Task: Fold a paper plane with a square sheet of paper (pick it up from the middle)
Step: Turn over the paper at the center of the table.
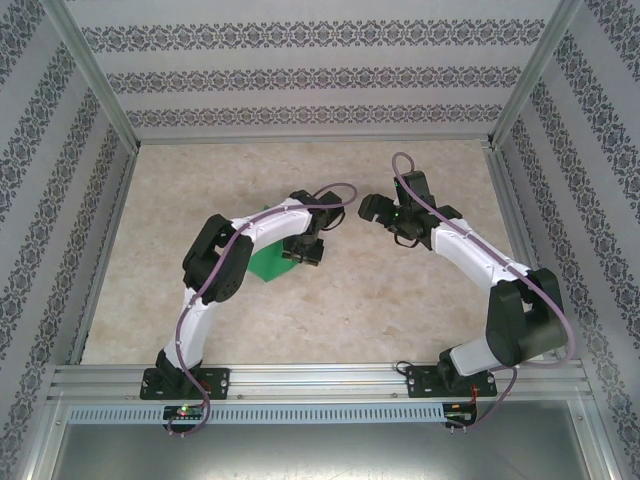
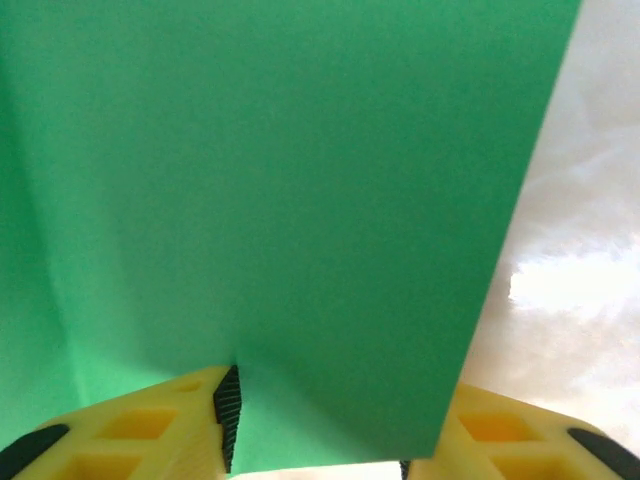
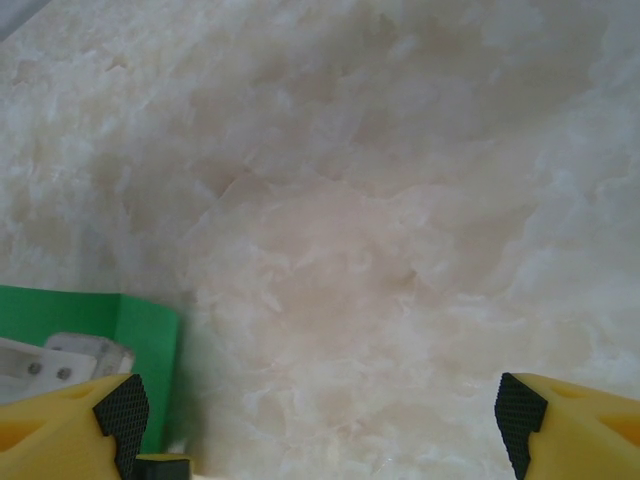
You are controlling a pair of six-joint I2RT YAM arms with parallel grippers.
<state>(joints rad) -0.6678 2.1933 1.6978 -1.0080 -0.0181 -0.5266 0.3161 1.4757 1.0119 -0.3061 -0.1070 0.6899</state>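
The square sheet of paper [image 1: 266, 262] lay on the worktop [image 1: 350, 310], partly under the left tool [image 1: 303, 252]. The right tool [image 1: 375, 208] was at its two o'clock, apart.

One green sheet [image 1: 266, 263] lay on one bench [image 1: 400, 300]. There were two arms, the left arm [image 1: 212, 268] and the right arm [image 1: 478, 258], and two pincers, the left pincer [image 2: 318, 440] and the right pincer [image 3: 320, 425], each with two yellow fingers [image 3: 60, 420]. Two purple cables [image 1: 400, 175] were counted, one per arm, and three patterned walls [image 1: 320, 80] around the bench.
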